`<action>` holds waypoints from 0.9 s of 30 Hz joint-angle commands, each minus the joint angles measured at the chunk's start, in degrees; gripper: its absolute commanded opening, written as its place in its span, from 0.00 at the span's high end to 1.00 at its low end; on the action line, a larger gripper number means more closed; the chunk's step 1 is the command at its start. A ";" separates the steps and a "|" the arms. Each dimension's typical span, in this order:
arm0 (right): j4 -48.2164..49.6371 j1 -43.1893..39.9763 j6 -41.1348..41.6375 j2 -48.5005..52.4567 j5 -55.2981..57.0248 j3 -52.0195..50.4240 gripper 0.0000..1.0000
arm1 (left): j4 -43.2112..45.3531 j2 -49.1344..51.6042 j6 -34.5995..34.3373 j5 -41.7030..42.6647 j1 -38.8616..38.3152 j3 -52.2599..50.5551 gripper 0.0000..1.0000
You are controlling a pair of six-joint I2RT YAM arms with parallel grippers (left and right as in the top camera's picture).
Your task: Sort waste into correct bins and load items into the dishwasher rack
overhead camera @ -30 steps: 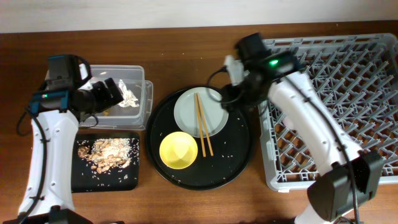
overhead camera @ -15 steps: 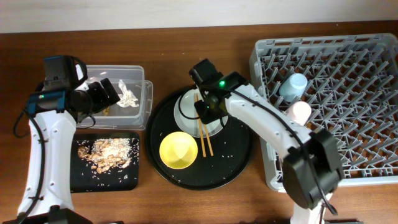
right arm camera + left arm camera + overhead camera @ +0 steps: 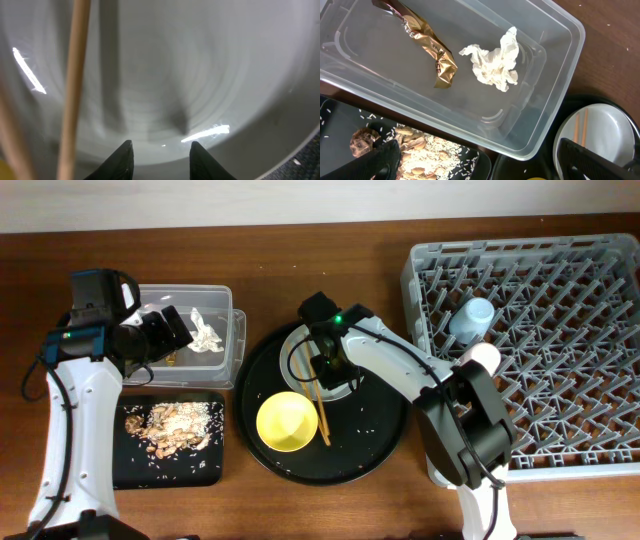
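My right gripper [image 3: 326,366] hangs low over the pale plate [image 3: 292,363] on the round black tray [image 3: 380,435]. In the right wrist view its gripper [image 3: 161,150] is open, with only plate [image 3: 200,75] between the tips. One chopstick [image 3: 74,90] runs just left of them. The chopsticks [image 3: 320,416] reach past the plate beside the yellow bowl [image 3: 288,421]. My left gripper [image 3: 487,165] is open wide above the clear tub [image 3: 555,105], which holds the tissue [image 3: 492,62] and the gold wrapper [image 3: 432,47]. Food scraps [image 3: 170,428] lie on the black rectangular tray [image 3: 135,465].
The grey dishwasher rack [image 3: 560,380] fills the right side. A light-blue cup [image 3: 473,317] and a pink cup [image 3: 484,357] stand near its left edge. Rice grains are scattered on the round tray. My right arm stretches from the rack's front left corner to the plate.
My right arm swung left from the rack's edge to the plate and dropped close to it, its jaws narrowing. The chopsticks slid toward the bowl. The left arm stayed put.
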 commanded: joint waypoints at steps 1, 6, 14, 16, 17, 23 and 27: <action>0.33 0.04 0.72 0.87 -0.42 -0.61 0.64 | -0.11 -0.68 0.50 -0.63 0.13 0.07 0.01; -0.61 -0.02 0.70 0.22 -0.02 0.57 0.59 | -0.11 -0.68 0.50 -0.63 0.13 0.07 0.01; -8.81 0.00 0.76 -2.80 -2.10 11.23 0.58 | -0.11 -0.68 0.50 -0.61 0.13 0.07 0.00; -8.00 0.00 2.43 -2.82 -6.14 12.07 0.58 | -0.11 -0.68 0.50 -0.61 0.13 0.07 0.01; -7.65 0.00 3.78 -2.82 -6.99 12.04 0.59 | -0.09 -0.68 0.50 -0.61 0.13 0.07 0.01; -1.88 0.79 6.29 -2.58 -7.15 7.08 0.59 | -0.11 -0.68 0.50 -0.61 0.13 0.07 0.01; 3.13 1.57 6.27 -1.38 -7.15 2.82 0.58 | -0.11 -0.68 0.50 -0.61 0.13 0.07 0.01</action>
